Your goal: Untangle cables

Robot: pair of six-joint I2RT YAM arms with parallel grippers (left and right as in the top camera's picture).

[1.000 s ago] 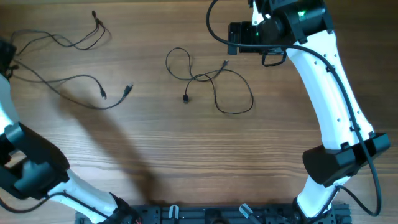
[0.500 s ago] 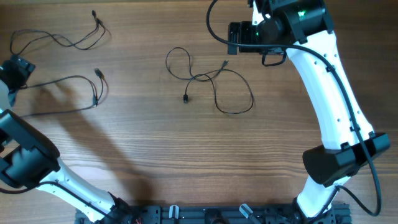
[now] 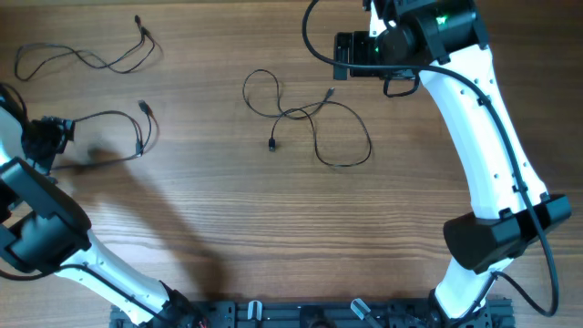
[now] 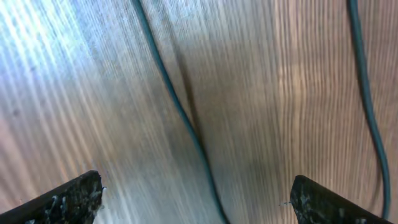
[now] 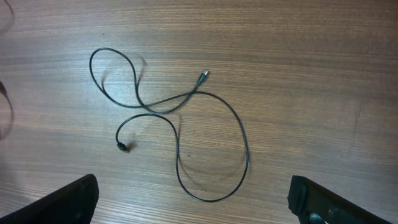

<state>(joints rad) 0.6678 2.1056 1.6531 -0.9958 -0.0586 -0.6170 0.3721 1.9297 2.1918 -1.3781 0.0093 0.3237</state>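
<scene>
Three thin black cables lie apart on the wooden table. One cable [image 3: 91, 59] runs along the far left. A second cable [image 3: 109, 113] lies folded below it, and its bend passes under my left gripper [image 3: 47, 138]. In the left wrist view that gripper [image 4: 199, 200] is open and low over the wood; a strand of the cable [image 4: 180, 112] lies loose between its fingers and another strand [image 4: 367, 106] runs at the right. The third cable [image 3: 314, 109], looped over itself, lies mid-table below my right gripper [image 3: 351, 56]. That gripper [image 5: 199, 202] hangs open well above the looped cable [image 5: 155, 107].
The right arm [image 3: 483, 137] reaches from the near right corner to the far edge. The left arm [image 3: 46, 237] rises along the left edge. A dark rail [image 3: 301, 314] runs along the near edge.
My left gripper dragged the second cable leftward, folding it, then opened and let it go. It has since shifted nearer and slightly right. The right arm and the other two cables have not moved.
</scene>
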